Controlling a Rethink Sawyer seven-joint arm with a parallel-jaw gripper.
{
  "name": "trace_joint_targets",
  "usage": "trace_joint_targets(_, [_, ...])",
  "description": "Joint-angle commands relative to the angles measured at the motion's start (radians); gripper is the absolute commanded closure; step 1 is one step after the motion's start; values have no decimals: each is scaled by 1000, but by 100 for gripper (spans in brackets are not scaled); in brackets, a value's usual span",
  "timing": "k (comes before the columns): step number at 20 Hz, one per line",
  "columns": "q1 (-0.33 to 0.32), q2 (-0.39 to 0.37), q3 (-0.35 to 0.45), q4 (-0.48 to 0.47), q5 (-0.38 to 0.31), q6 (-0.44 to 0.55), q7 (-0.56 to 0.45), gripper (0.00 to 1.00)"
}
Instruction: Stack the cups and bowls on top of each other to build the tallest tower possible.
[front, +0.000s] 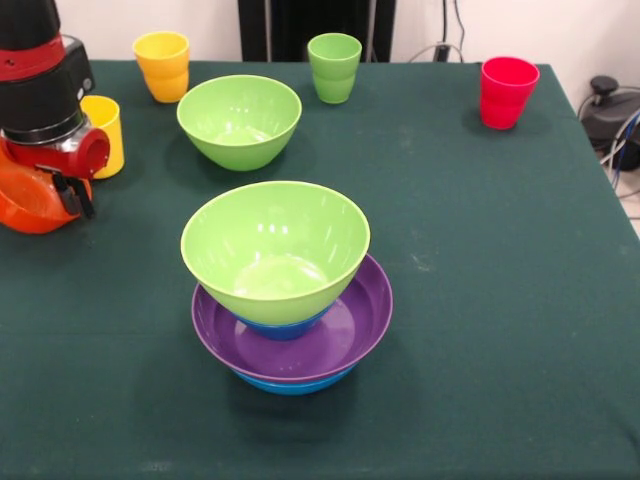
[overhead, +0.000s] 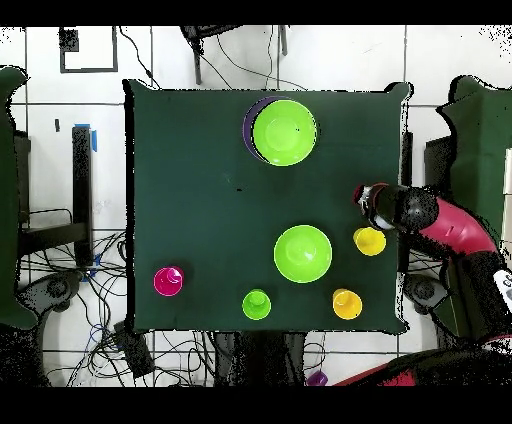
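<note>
While we scan the front view from the left, we first meet the arm (front: 40, 90), low over the orange bowl (front: 30, 205) at the surface's (front: 500, 300) edge. Its pincer (front: 72, 195) is at that bowl's rim; whether it is open or gripping we cannot tell, though we judge this bowl is the next piece to be taken. Just behind stands a yellow cup (front: 105, 135), with the orange-yellow cup (front: 162, 65) farther back. Next comes a loose green bowl (front: 240, 120), upright and apart, seemingly waiting its turn. Nearer us, at the middle, sits the tower (front: 290, 300): a large blue bowl lowest, the purple bowl (front: 355, 330) in it, a small blue one inside that, and a green bowl (front: 275, 250) on top, the pieces not in order of width. Behind stands the green cup (front: 335, 67), and far right the red cup (front: 507, 92).

We count four cups, all unstacked, and six bowls: four stacked, two loose.
</note>
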Motion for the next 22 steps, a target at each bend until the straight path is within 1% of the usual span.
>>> trace_joint_targets(1, [22,12,66,-16,-86,40,-215,100])
trace_joint_targets(7, [24,-18,70,3,-78,49,-209,100])
trace_joint_targets(11, [30,-64,77,43,-64,57,-191,100])
trace_joint_targets(16, [50,-111,81,84,-49,60,-151,100])
trace_joint_targets(22, [74,-134,81,94,-39,62,-120,100])
